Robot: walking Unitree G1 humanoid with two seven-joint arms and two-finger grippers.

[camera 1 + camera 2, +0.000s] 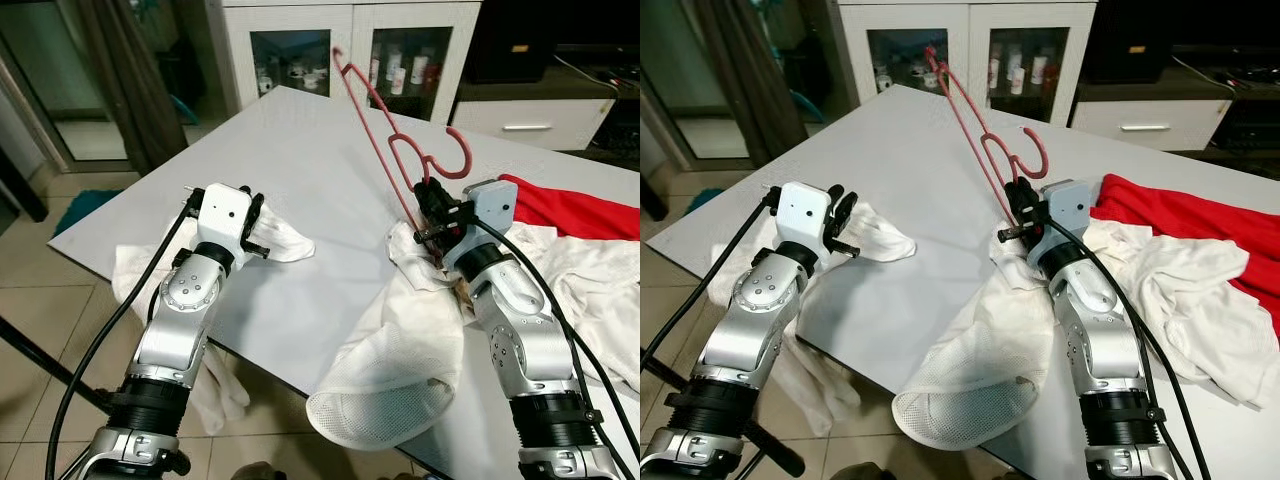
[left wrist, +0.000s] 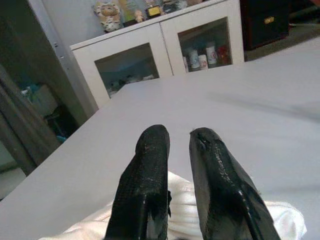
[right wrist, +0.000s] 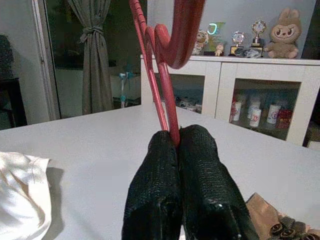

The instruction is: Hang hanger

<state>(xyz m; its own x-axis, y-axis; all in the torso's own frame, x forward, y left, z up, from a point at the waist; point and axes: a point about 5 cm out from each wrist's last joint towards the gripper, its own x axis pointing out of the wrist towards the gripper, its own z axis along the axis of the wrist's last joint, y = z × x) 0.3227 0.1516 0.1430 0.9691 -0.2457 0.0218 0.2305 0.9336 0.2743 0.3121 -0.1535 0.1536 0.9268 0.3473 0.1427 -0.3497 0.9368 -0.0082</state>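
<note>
Clamping red hanger (image 1: 385, 130) upright: right gripper (image 1: 428, 215) | left gripper (image 2: 177, 140) apart over table (image 1: 300, 150)

Two silver jointed arms with round screwed joint caps, black ribbed cuffs and black cables; white wrist housings; each tool (image 1: 252, 222) (image 1: 432, 208) bears two black textured fingers (image 2: 145, 185).

No lettering, number or brand can be read anywhere. The bottles (image 3: 255, 116) behind the glass doors of the far white cabinet (image 1: 352, 40) carry labels, but these are too small and blurred to make out.
</note>
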